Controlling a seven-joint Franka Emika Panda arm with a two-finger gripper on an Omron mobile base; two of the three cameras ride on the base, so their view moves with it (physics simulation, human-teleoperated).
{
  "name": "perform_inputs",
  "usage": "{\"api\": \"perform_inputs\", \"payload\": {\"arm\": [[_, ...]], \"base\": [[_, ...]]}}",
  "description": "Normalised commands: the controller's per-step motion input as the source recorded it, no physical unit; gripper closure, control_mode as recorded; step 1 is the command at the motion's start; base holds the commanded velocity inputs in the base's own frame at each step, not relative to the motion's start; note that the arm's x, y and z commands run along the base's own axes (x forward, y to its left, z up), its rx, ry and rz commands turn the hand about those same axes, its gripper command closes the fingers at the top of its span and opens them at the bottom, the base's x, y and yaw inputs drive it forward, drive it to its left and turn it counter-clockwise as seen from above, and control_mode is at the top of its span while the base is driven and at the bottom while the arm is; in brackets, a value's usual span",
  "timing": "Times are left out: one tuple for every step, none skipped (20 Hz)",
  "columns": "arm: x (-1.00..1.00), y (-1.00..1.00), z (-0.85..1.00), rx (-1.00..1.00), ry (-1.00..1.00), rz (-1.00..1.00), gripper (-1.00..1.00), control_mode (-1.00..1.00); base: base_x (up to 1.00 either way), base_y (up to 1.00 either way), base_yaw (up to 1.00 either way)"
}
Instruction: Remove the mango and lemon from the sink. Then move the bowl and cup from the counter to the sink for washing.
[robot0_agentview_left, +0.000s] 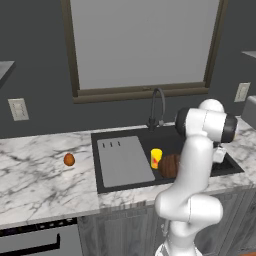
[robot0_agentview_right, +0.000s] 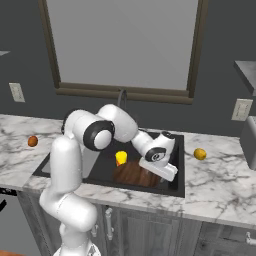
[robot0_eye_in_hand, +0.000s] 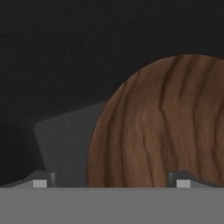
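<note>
The gripper (robot0_eye_in_hand: 111, 183) hangs spread wide, holding nothing, over the bowl (robot0_eye_in_hand: 162, 127) lying in the sink (robot0_agentview_left: 227, 165) beside the cup (robot0_agentview_left: 156, 158). Lifting away carelessly, a finger could catch the bowl's rim and tip it — or knock the cup. Farther off, mango (robot0_agentview_left: 69, 159) and lemon (robot0_agentview_right: 200, 154) rest on the marble counter (robot0_agentview_left: 35, 180); behind the faucet (robot0_agentview_left: 157, 107), a window (robot0_agentview_left: 145, 42).

The counter (robot0_agentview_left: 40, 175), white marble with grey veining, is carrying the mango (robot0_agentview_left: 69, 159) left of the sink (robot0_agentview_left: 125, 185) and the lemon (robot0_agentview_right: 200, 154) to its right (both fruits are lying directly on the marble).
</note>
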Motion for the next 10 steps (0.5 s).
{"api": "perform_inputs", "payload": {"arm": [[-0.09,-0.06,0.31,0.0,-0.09,0.03,-1.0,-1.0],[-0.08,-0.03,0.31,0.0,-0.05,0.0,-1.0,-1.0],[-0.08,-0.02,0.32,0.0,-0.05,0.0,-1.0,-1.0],[-0.06,-0.01,0.32,0.0,-0.04,0.0,-1.0,-1.0],[-0.08,-0.01,0.33,0.0,-0.04,0.0,-1.0,-1.0],[-0.07,-0.02,0.34,0.0,-0.04,0.0,-1.0,-1.0],[-0.08,-0.01,0.35,0.0,-0.05,0.0,-1.0,-1.0],[-0.09,-0.01,0.36,0.0,-0.07,0.0,-1.0,-1.0],[-0.08,-0.01,0.36,0.0,-0.06,0.0,-1.0,-1.0],[-0.09,0.0,0.37,0.0,-0.07,0.0,-1.0,-1.0]], "base": [[0.0,0.0,0.0],[0.0,0.0,0.0],[0.0,0.0,0.0],[0.0,0.0,0.0],[0.0,0.0,0.0],[0.0,0.0,0.0],[0.0,0.0,0.0],[0.0,0.0,0.0],[0.0,0.0,0.0],[0.0,0.0,0.0]]}}
